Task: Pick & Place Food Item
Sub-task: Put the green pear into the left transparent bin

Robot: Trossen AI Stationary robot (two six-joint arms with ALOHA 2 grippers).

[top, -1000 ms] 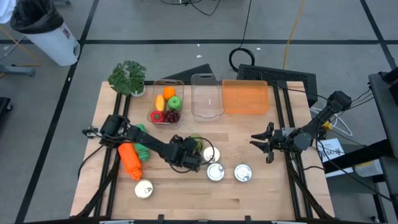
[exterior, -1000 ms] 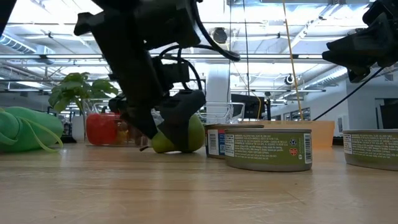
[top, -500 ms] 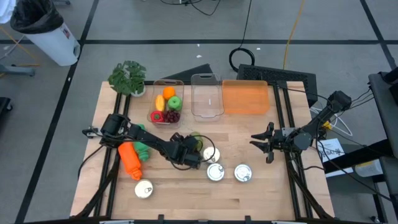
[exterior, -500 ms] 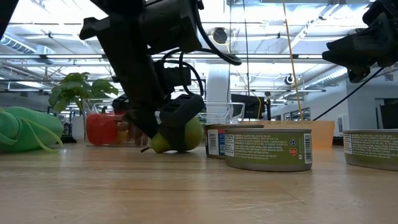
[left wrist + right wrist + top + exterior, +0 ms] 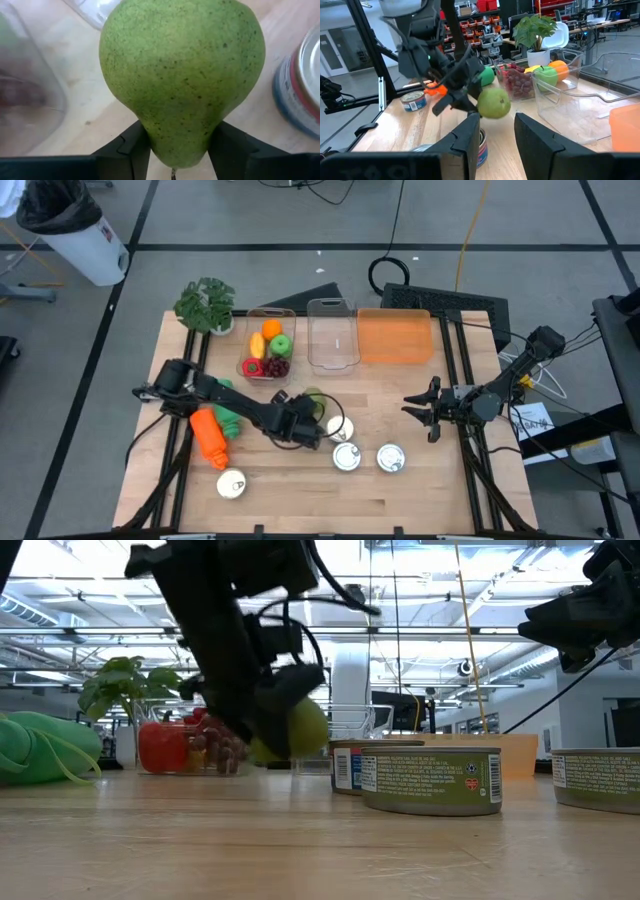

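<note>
**The pear came up off the table**

The wooden table [image 5: 400, 490] was the biggest thing, with round tins and clear bins on it. A second before, the green pear [image 5: 297, 730] sat on the wood. Now it hung in the air, just above the table, near the closest tin [image 5: 430, 780]. The left arm had lifted a little. That meant the pick was done and the carrying could start.

The left gripper [image 5: 175, 150] had squeezed in from wide open, and its two dark fingers [image 5: 131, 150] pinched the thin stem end of the pear. So the pear's long line ran straight out from the gripper, with the fat end pointing away.

The bin of fruit [image 5: 268, 355] and the empty clear bin [image 5: 333, 340] sat close by, at the back of the table.

The right gripper [image 5: 428, 408] waited over the right side, part way open and holding nothing.
</note>
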